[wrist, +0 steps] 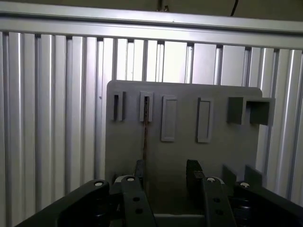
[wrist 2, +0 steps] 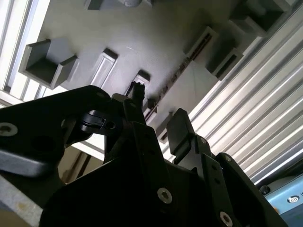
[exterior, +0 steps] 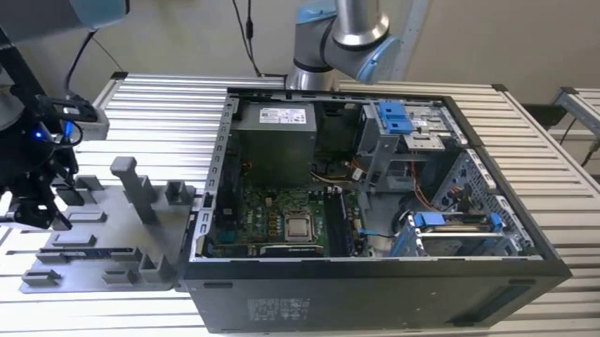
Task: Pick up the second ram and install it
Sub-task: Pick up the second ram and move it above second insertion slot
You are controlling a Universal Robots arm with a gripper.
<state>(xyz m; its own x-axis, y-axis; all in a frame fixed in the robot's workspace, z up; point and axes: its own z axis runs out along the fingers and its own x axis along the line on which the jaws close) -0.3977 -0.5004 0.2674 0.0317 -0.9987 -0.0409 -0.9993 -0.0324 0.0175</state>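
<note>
Grey plastic plate holds the second ram on edge as the gripper hovers above, fingers spread apart.

Beige wall, slatted aluminium table

Downward-facing jaws, set apart.

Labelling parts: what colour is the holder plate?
The plate is grey; first wrist view shows it best.
</note>
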